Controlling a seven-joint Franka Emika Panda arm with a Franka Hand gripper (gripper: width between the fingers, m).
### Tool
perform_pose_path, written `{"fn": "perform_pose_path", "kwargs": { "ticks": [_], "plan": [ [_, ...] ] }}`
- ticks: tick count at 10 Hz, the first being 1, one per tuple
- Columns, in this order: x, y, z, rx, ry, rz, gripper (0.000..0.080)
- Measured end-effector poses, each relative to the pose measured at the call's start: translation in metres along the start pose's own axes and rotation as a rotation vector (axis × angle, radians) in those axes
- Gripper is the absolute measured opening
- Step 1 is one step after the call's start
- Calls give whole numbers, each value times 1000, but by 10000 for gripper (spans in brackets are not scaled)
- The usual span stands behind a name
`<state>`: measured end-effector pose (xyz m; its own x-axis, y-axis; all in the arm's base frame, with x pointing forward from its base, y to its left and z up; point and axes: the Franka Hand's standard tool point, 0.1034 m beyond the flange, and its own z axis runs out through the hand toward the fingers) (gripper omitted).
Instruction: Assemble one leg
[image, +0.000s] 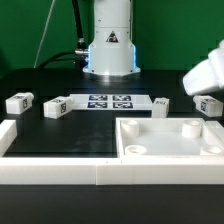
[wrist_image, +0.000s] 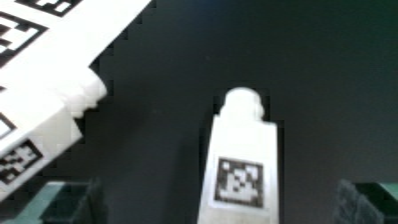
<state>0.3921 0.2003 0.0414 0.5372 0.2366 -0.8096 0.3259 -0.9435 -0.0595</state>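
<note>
In the wrist view a leg (wrist_image: 244, 140), a small white block with a rounded end and a square tag, lies on the black table between my fingers. My gripper (wrist_image: 217, 205) is open: the two dark fingertips (wrist_image: 63, 205) stand wide apart on either side of the leg, without touching it. In the exterior view the gripper (image: 205, 88) hangs at the right, just above that leg (image: 209, 105). Three more legs lie along the back: two at the left (image: 19, 101) (image: 55, 106) and one right of the middle (image: 160, 104).
The large white square tray-like piece (image: 170, 152) with corner holes lies at the front right. The marker board (image: 108, 101) lies before the robot base. A white wall (image: 50, 172) runs along the front left. Another tagged leg lies beside the leg.
</note>
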Motion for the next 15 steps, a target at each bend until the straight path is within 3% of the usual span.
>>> {"fn": "perform_pose_path", "kwargs": {
  "ticks": [6,10,12,13,14,15],
  "plan": [
    [11,0,34,5,-17,1,649],
    [15,-1,37,7,-9,-1,649],
    [15,-1,37,7,-9,-1,388],
    [15,-1,37,7,-9,-1,388],
    [15,-1,37,7,-9,-1,284],
    [15,-1,37,7,-9,-1,285]
  ]
}}
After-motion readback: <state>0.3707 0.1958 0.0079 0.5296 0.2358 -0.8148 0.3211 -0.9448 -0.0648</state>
